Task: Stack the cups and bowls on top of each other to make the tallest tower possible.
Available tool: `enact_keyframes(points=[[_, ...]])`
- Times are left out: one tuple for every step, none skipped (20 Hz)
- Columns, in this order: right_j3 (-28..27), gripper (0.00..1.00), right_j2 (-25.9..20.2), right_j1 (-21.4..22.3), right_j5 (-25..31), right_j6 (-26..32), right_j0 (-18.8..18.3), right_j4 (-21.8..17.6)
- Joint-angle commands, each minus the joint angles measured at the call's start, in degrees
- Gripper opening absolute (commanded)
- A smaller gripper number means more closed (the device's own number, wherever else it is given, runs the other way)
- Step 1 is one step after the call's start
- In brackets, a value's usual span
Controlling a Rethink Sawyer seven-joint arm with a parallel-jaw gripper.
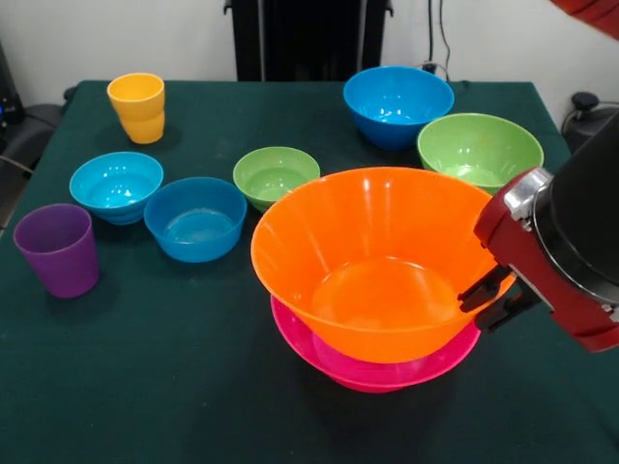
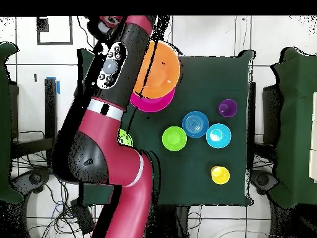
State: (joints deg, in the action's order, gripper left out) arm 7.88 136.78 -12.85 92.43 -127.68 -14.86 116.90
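Tower (image 1: 382, 280) at worktop (image 1: 145, 387) near edge: orange bowl (image 1: 372, 256) is held tilted above pink bowl (image 1: 387, 367). Claw (image 1: 491, 298) pinches orange bowl rim, one finger inside. Judgement: level bowl, seat centred, then release straight. Behind tower: blue, green, cyan bowls, purple cup (image 1: 58, 248), yellow cup (image 1: 137, 106).

The tabletop (image 1: 145, 387) is being covered by a dark green cloth. Behind it, a plain white wall (image 1: 116, 39) is being shown, with a black upright stand (image 1: 308, 39) set against it and cables (image 1: 440, 34) hanging beside. In the overhead view, a pale tiled floor (image 2: 204, 34) is being crossed by dark lines, and black chairs (image 2: 294, 124) are being kept beside the tabletop.
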Motion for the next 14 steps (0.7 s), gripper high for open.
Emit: enact_keyframes(points=[[-3.29,0.0,5.29,4.95,8.74,12.95,-1.33,-0.79],[-3.29,0.0,5.48,5.15,9.07,13.02,-1.32,-0.69],[-3.26,0.0,6.15,5.48,9.78,13.14,-1.35,-0.34],[-3.26,0.0,6.38,5.64,10.16,13.1,-1.32,-0.19],[-3.25,0.0,6.43,5.66,10.47,12.79,-1.2,-0.21],[-3.25,0.0,6.35,5.64,10.57,12.56,-1.12,-0.26],[-3.24,0.0,5.77,5.4,10.27,12.07,-0.99,-0.7],[-3.23,0.0,5.51,5.25,9.98,11.86,-0.93,-0.87],[-3.22,0.0,4.95,4.79,9.4,11.42,-0.9,-1.12],[-3.21,0.0,4.64,4.52,8.96,11.21,-0.89,-1.24],[-3.2,0.0,3.86,3.9,7.95,10.85,-0.86,-1.58],[-3.21,0.0,3.52,3.57,7.48,10.68,-0.89,-1.66],[-3.2,0.0,2.78,2.9,6.38,10.38,-0.93,-1.9],[-3.18,0.0,2.08,2.37,5.59,10.08,-0.93,-2.13]])
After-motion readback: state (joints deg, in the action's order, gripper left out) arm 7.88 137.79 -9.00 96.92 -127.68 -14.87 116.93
